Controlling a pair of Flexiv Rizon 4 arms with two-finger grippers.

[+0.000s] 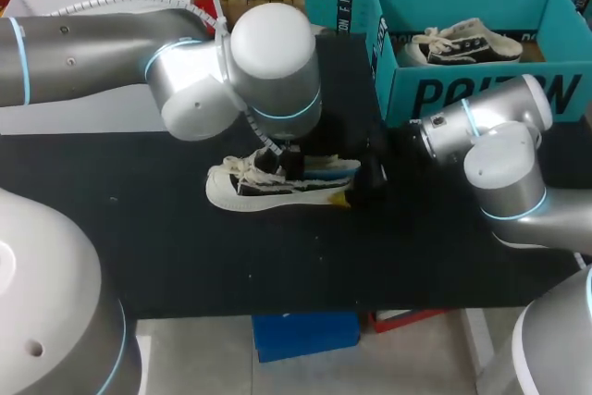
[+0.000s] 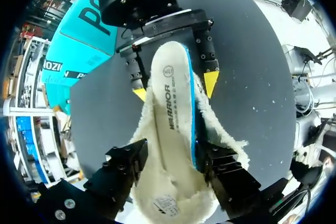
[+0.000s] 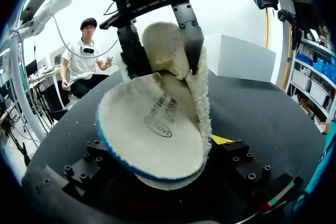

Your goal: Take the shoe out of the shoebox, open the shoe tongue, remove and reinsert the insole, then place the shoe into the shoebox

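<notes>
Left pincer [image 2: 170, 158] grips shoe [image 1: 277, 187] | right pincer [image 2: 175, 88] clasps heel | insole [image 3: 152, 129] face: wrist views only

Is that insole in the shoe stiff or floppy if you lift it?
Probably bendy: the insole seems to curve where it rises out of the shoe. Likely light, since its blue edge looks thin. The fleecy lining may grip it rather than let it slide.

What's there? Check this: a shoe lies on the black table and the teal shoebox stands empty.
Not empty. The shoe lies on the black table, but the teal shoebox holds a second shoe, as the head view shows.
</notes>
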